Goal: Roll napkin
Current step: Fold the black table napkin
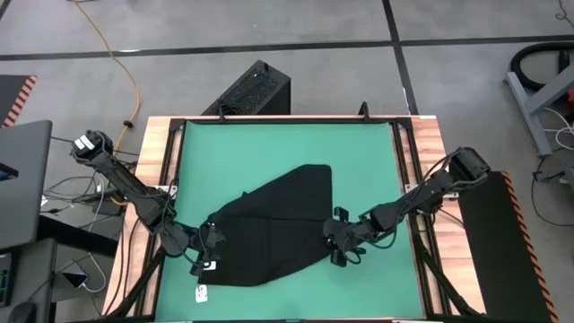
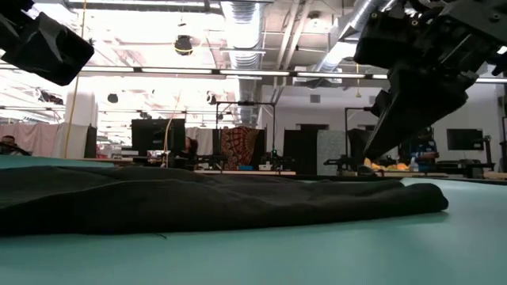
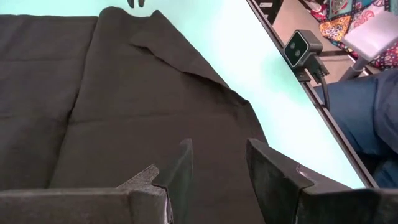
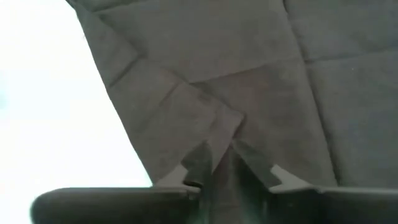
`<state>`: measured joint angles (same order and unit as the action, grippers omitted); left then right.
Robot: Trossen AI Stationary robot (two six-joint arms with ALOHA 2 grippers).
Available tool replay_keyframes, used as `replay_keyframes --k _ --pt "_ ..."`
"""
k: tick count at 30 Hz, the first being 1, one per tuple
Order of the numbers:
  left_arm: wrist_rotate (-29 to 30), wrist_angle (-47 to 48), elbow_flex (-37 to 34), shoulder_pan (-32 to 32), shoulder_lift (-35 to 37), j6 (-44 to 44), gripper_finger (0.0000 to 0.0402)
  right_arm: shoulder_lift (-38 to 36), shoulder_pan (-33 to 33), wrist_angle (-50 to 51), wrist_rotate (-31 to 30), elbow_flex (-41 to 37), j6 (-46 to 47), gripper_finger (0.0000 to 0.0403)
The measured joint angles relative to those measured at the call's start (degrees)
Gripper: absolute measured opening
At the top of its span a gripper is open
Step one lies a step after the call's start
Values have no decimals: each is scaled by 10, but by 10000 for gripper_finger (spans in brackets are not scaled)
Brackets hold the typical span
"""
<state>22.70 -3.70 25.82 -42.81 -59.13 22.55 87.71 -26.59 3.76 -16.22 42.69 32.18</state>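
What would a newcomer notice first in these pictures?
The eye falls first on the black napkin, spread unevenly on the green table near its front edge. The left gripper stands open at the cloth's left edge, and the right gripper sits at its right edge, fingers close together over a fold.

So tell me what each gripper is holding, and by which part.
The right gripper holds nothing, opening just over a folded corner of the napkin at its right edge. The left gripper holds nothing, open over the napkin's left side.

Bright ceiling glare, blurred right-wrist view
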Motion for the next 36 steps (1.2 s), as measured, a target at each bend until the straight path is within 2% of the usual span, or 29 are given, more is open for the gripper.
replay_keyframes --k 3,7,10,13,22,28,31,36 --pt "5 0 0 0 0 -7 141 6 0 -10 -3 0 -33 144" --pt "6 -2 0 3 0 -19 141 32 6 -98 0 0 -117 199" --pt "6 -1 0 7 0 -19 141 58 13 -149 14 2 -176 217" --pt "6 -1 0 9 0 -19 141 83 23 -146 20 11 -192 219" --pt "6 2 0 9 0 -19 141 141 45 -118 58 38 -207 213" --pt "6 2 0 9 0 -15 141 144 45 -90 71 49 -207 204" --pt "6 2 0 9 0 -15 141 135 42 -83 71 48 -208 174" --pt "6 3 0 9 0 -15 141 117 41 -78 73 47 -216 86"
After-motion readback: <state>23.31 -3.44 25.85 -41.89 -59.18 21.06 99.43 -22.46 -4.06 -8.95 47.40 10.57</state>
